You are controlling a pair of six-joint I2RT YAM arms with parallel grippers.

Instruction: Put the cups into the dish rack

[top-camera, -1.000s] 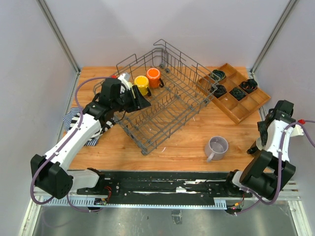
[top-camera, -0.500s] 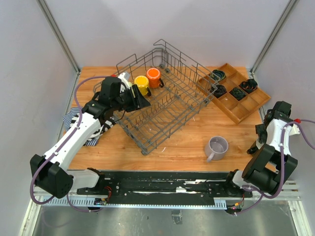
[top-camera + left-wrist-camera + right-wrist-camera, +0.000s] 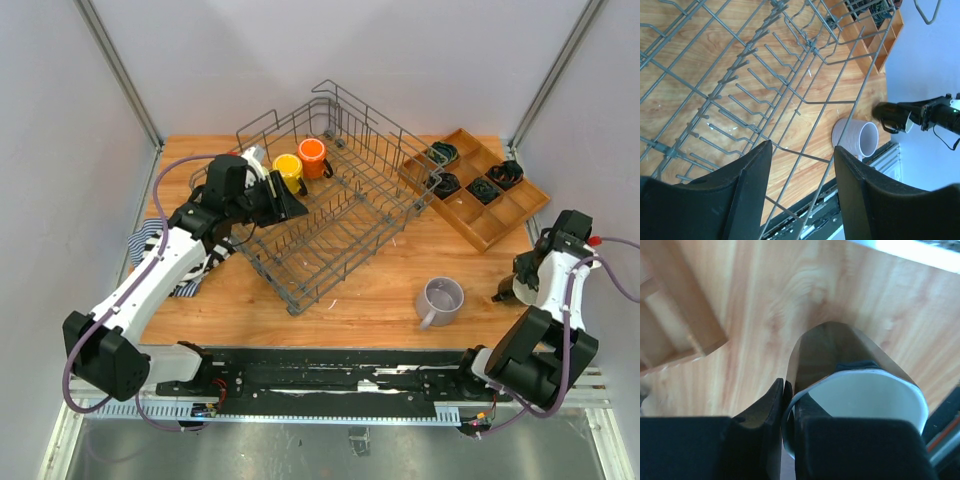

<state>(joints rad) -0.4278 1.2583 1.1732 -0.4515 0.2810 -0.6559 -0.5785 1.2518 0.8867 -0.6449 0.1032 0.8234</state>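
Note:
The grey wire dish rack (image 3: pixel 352 226) stands tilted at the table's middle. An orange cup (image 3: pixel 312 156) and a yellow cup (image 3: pixel 287 168) sit in its far left corner. My left gripper (image 3: pixel 292 207) hovers over the rack (image 3: pixel 765 75), open and empty (image 3: pixel 802 150). A lavender-grey cup (image 3: pixel 440 299) stands upright on the wood at the near right (image 3: pixel 856 138). My right gripper (image 3: pixel 788 390) is shut on the wall of the black cup (image 3: pixel 840 350), one finger inside its white interior, at the table's right edge (image 3: pixel 505 292).
A brown wooden compartment tray (image 3: pixel 500 213) with black coils lies at the far right, close to the right gripper. A striped cloth (image 3: pixel 150 245) lies under my left arm. The black rail (image 3: pixel 330 375) runs along the near edge.
My right gripper has closed on the black cup's rim, and that arm has shifted slightly toward the table's middle. The left arm has not moved.

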